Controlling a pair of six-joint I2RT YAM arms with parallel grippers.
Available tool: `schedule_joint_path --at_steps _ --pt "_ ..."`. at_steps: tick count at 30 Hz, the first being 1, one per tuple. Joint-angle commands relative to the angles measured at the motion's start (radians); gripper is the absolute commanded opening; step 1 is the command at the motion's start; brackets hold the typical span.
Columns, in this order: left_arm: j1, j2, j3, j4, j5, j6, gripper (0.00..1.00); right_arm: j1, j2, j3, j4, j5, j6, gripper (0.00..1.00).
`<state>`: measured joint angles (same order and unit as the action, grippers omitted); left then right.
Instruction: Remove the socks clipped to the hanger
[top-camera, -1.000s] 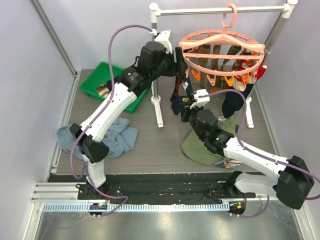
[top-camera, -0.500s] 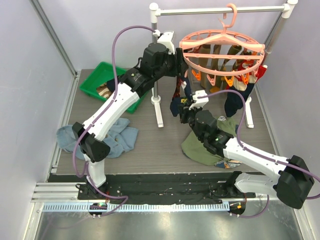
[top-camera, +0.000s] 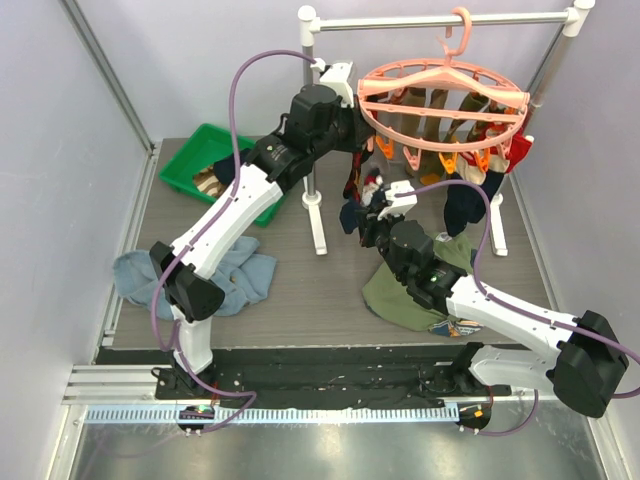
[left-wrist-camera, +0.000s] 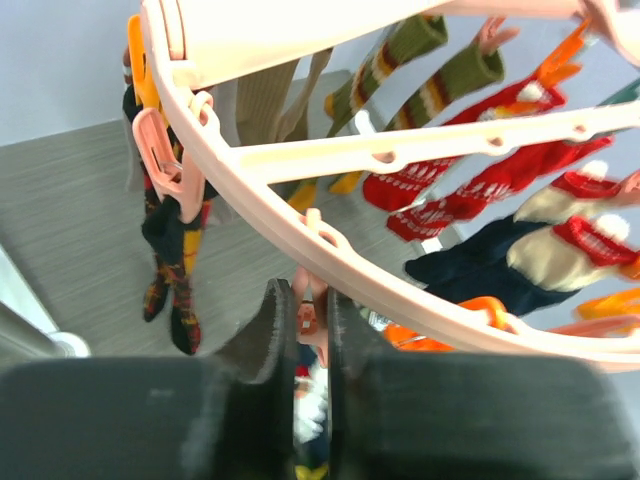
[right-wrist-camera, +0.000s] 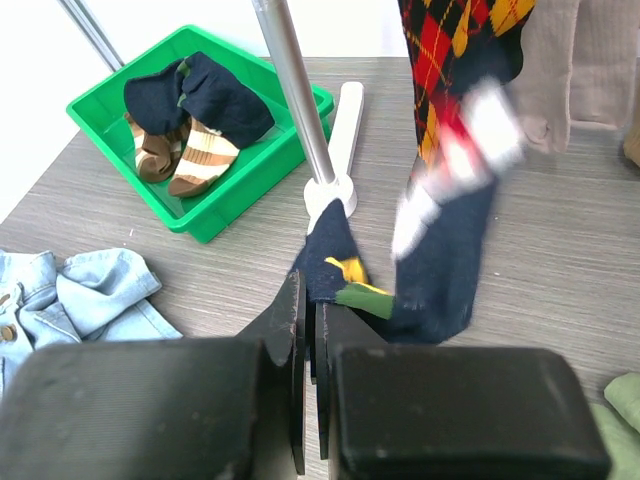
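The salmon-pink hanger (top-camera: 440, 85) hangs by its hook from the rail, with several socks (top-camera: 470, 125) clipped round its ring. My left gripper (top-camera: 366, 132) is at the ring's left edge. In the left wrist view the left gripper (left-wrist-camera: 303, 320) is shut on a pink peg (left-wrist-camera: 310, 298) under the ring (left-wrist-camera: 400, 290). A navy sock (top-camera: 352, 212) with white, yellow and green marks has come free of that peg. My right gripper (top-camera: 374, 214) is shut on its lower end; in the right wrist view the right gripper (right-wrist-camera: 311, 300) pinches the navy sock (right-wrist-camera: 335, 250), which is blurred higher up.
A green bin (top-camera: 215, 170) at the back left holds a few socks. A blue denim garment (top-camera: 225, 275) lies at the left and an olive garment (top-camera: 400, 290) under the right arm. The rail stand's post (top-camera: 312, 150) and feet stand between the arms.
The left gripper has shut on the peg and pushed slightly toward the hanger, which has shifted a little. The right gripper stays shut on the navy sock.
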<state>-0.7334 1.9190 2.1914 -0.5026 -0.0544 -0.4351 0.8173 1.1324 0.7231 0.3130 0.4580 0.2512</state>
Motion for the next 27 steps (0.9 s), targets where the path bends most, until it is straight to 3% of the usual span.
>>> schedule_joint_path --at_steps 1,7,9,10,13,16,20,27 --pt "-0.004 -0.009 0.039 0.044 0.001 0.012 0.00 0.005 -0.020 -0.001 0.034 0.013 0.023 0.01" --pt "-0.004 -0.020 0.036 0.029 0.021 0.009 0.01 0.006 -0.060 -0.037 0.005 0.021 0.042 0.01" --pt "-0.004 -0.032 0.025 0.035 0.028 0.007 0.14 0.006 -0.088 -0.053 -0.008 0.025 0.045 0.01" --pt "-0.004 -0.052 -0.001 0.041 0.027 0.006 0.39 0.005 -0.095 -0.056 -0.020 0.025 0.046 0.01" --pt "-0.004 -0.092 -0.071 0.091 0.027 -0.005 0.63 0.006 -0.135 -0.071 -0.047 0.013 0.049 0.01" --pt "-0.004 -0.143 -0.110 0.095 0.039 -0.017 0.75 0.006 -0.175 -0.077 -0.092 0.005 0.071 0.01" --pt "-0.004 -0.263 -0.237 0.104 0.086 -0.024 0.80 0.006 -0.236 -0.062 -0.163 0.005 0.126 0.01" --pt "-0.004 -0.541 -0.664 0.160 0.191 0.065 0.88 0.006 -0.302 -0.010 -0.256 -0.071 0.210 0.02"
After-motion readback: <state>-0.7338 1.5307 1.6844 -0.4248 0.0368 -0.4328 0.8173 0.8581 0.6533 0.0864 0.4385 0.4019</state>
